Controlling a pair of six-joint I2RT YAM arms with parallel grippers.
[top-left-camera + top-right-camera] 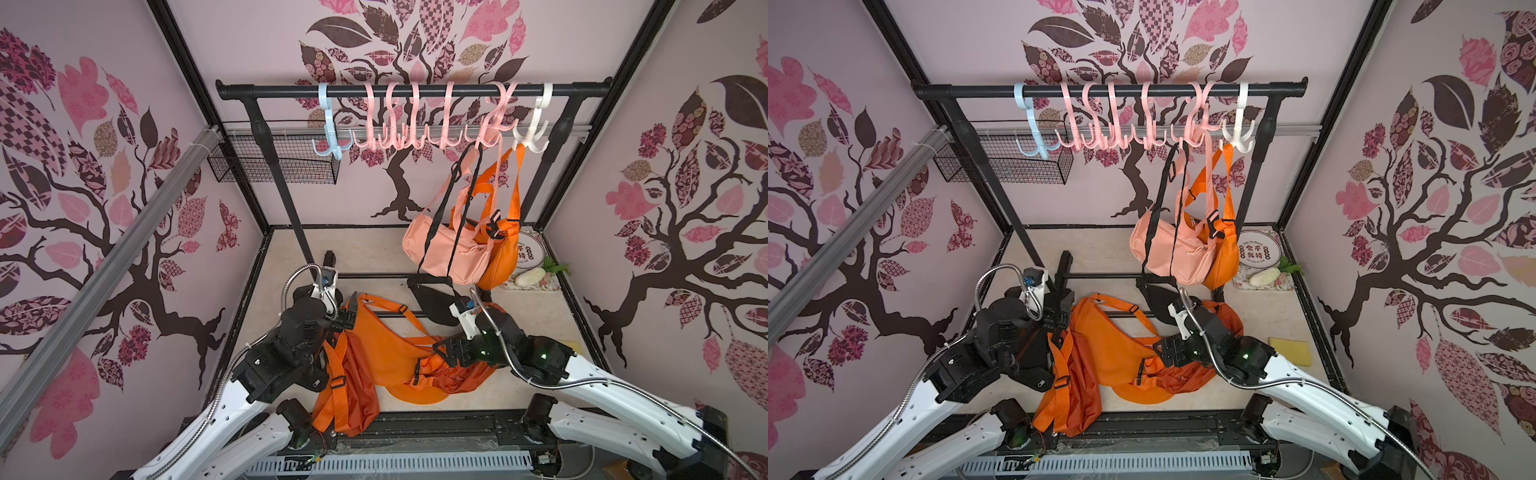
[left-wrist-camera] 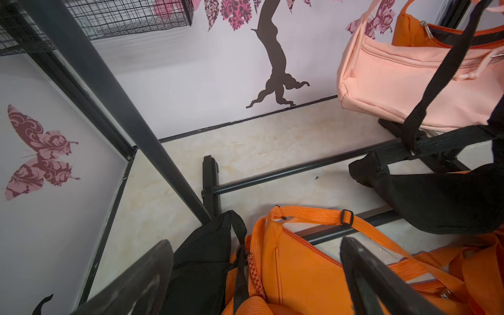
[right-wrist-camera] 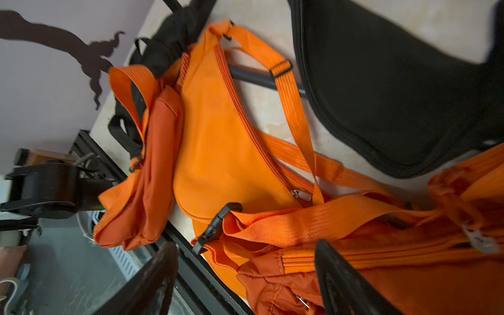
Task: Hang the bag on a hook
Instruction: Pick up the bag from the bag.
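In both top views a black rail [image 1: 415,89] is carrying a row of pink hooks [image 1: 399,141]. A peach bag [image 1: 449,249], a hanging orange bag [image 1: 503,266] and a black bag [image 1: 432,299] on a long strap are dangling from the hooks toward the right end. The orange crescent bag [image 1: 386,345] is on no hook. It is lying on the tabletop [image 1: 357,249] between the two arms, its strap trailing over the rack's lower bar. The left gripper [image 1: 350,313] is hovering at its left end and the right gripper [image 1: 442,347] is leaning in over its right end.

In the left wrist view the left gripper [image 2: 259,275] is holding its jaws wide apart, gripping nothing. The orange crescent bag [image 2: 300,267] is lying below and between them, beside a small black pack [image 2: 201,261]. The peach bag [image 2: 395,81] is hanging beyond.

In the right wrist view the right gripper [image 3: 245,275] is also keeping its jaws wide. A darker orange bag [image 3: 409,272] is bunching up between and past them, with a black buckle [image 3: 215,226] just ahead. Whether a jaw is touching the fabric, I cannot tell. The orange crescent bag [image 3: 218,152] is lying flat farther out.
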